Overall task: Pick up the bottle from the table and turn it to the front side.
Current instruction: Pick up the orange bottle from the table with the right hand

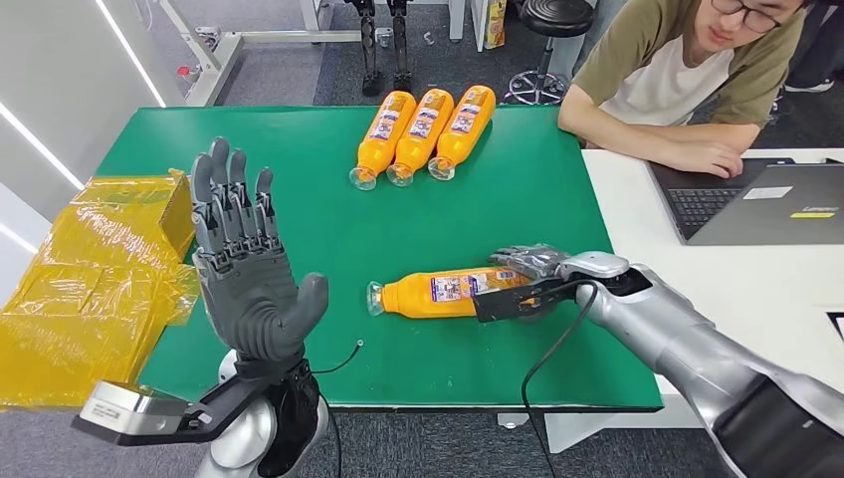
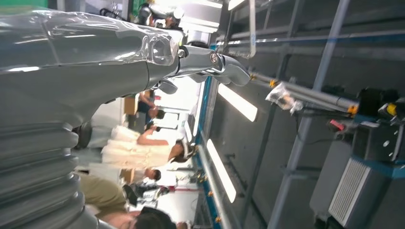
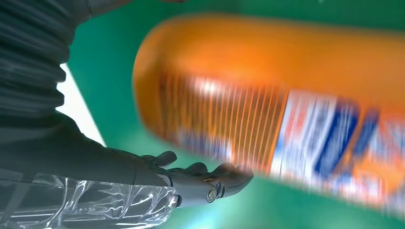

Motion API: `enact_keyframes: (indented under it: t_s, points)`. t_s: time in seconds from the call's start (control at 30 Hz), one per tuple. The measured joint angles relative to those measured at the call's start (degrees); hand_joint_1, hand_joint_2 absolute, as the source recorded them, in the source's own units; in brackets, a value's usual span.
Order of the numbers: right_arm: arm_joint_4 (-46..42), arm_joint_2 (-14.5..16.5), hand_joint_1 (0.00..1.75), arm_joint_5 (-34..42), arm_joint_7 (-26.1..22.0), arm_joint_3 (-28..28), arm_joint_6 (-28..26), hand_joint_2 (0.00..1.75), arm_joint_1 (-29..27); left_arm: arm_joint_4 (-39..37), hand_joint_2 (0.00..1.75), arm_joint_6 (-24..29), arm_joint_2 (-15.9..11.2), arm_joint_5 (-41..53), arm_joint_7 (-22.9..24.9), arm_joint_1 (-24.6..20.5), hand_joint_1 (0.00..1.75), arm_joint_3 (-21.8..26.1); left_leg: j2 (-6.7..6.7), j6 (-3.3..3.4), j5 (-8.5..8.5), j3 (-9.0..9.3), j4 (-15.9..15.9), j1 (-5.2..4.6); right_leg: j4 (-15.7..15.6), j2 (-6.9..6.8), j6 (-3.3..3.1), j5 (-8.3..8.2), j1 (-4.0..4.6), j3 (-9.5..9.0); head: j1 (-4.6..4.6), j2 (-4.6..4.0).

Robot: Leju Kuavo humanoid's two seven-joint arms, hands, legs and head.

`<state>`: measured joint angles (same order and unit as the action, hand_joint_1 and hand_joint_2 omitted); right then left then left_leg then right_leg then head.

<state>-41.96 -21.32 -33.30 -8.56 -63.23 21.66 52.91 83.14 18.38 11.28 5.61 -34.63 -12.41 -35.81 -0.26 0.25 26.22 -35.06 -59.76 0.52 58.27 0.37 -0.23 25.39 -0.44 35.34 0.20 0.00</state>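
Fingers [image 1: 518, 261] of my right hand [image 1: 532, 274] are open at the lying orange plastic bottle [image 1: 443, 293] on the green table [image 1: 299, 169]; left hand [image 1: 244, 269] is spreading empty. Round bottle may be slipping.

The left hand [image 2: 143, 52] stretches out toward ceiling light strips [image 2: 237, 102], with people [image 2: 138, 148] standing beyond.
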Motion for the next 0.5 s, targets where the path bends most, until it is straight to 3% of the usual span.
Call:
enact_keyframes:
  t_s: [0.2, 0.33, 0.5]
  points:
    - [-0.6, -2.0, 0.0, 0.9, 1.2, 0.0, -1.7, 1.75, -3.5, 0.3, 1.75, -1.3, 0.0, 0.9, 0.4, 1.3, 0.0, 0.0, 0.02, 0.0, 0.02, 0.04, 0.0, -0.01, 0.0, 0.03, 0.01, 0.01, -0.01, -0.01, -0.02, 0.0]
    - [-2.7, -4.2, 1.72, 0.6, 2.9, 1.2, -3.2, 1.75, -6.2, 0.7, 1.75, -2.1, 0.0, 1.5, 0.6, 2.0, 0.0, 0.0, -0.05, 0.02, 0.03, 0.11, 0.0, 0.0, 0.0, -0.04, 0.05, 0.04, 0.01, -0.12, -0.01, 0.0]
    - [-5.2, -5.6, 1.75, -4.0, 3.1, 4.5, -7.8, 1.75, -10.8, 1.5, 1.75, -2.5, 0.1, 2.1, 0.9, 2.8, 0.0, 0.0, 0.03, 0.04, 0.11, 0.38, 0.0, 0.03, -0.1, 0.01, 0.06, 0.05, 0.04, -0.39, -0.01, 0.0]
